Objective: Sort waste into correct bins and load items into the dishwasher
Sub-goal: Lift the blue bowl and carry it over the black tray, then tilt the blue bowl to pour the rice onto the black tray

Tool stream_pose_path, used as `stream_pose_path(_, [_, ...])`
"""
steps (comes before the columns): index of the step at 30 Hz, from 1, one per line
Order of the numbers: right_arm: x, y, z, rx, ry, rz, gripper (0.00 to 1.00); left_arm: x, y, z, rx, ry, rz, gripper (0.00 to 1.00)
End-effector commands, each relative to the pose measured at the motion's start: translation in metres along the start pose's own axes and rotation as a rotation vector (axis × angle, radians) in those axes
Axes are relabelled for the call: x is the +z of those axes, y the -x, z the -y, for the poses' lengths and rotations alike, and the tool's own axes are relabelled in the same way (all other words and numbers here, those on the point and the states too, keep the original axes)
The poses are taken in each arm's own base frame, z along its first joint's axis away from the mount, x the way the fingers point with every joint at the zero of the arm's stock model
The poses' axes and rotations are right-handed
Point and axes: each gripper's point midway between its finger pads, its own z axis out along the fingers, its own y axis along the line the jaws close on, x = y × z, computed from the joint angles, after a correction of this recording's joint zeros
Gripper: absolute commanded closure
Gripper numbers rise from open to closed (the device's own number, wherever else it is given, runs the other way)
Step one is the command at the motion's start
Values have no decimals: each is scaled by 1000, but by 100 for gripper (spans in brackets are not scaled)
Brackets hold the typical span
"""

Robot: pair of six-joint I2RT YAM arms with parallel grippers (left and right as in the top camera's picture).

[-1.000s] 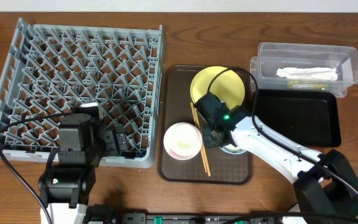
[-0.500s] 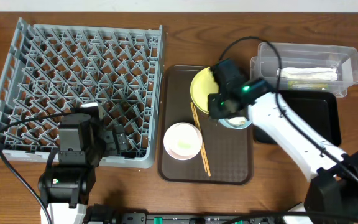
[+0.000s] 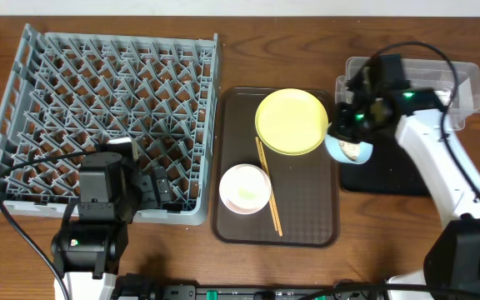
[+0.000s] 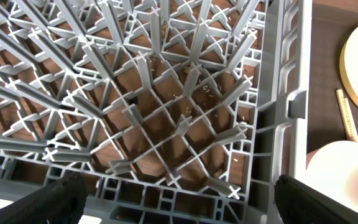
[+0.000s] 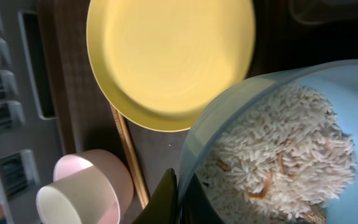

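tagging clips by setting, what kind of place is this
Probably a robot test bench staged as a dish-clearing station, not a real kitchen: a grey dish rack on a wooden table, a brown serving tray with a yellow plate, and a clear tub and black tray as bins.

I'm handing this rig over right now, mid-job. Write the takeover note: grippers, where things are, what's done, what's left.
Left gripper: open, empty, over the near edge of the dish rack.
Right gripper: shut on the rim of the light blue bowl, which holds rice scraps, at the black tray's left edge.
Yellow plate, white bowl and chopsticks are on the brown serving tray.
Done: napkin is in the clear tub.
Left: dump the rice, then rack every dish; the rack holds none.
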Motion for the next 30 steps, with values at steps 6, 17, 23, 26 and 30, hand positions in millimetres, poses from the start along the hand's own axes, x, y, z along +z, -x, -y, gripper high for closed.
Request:
stream_pose_path(6, [-36,12,20,43,231,30,99,-5,6,1,-12,-3,17,1])
stream_pose_path(17, [-49,5,50,157,651,119,99,-5,7,1,-12,-3,17,1])
stream_pose_path(23, [-53,3,72,220,764,196,99,-5,6,1,-12,-3,17,1])
stream_pose_path(26, [-54,1,82,239,779,227,99,-5,6,1,-12,-3,17,1])
stream_pose_path(30, [-57,-1,95,268,801,262,99,-5,6,1,-12,-3,17,1])
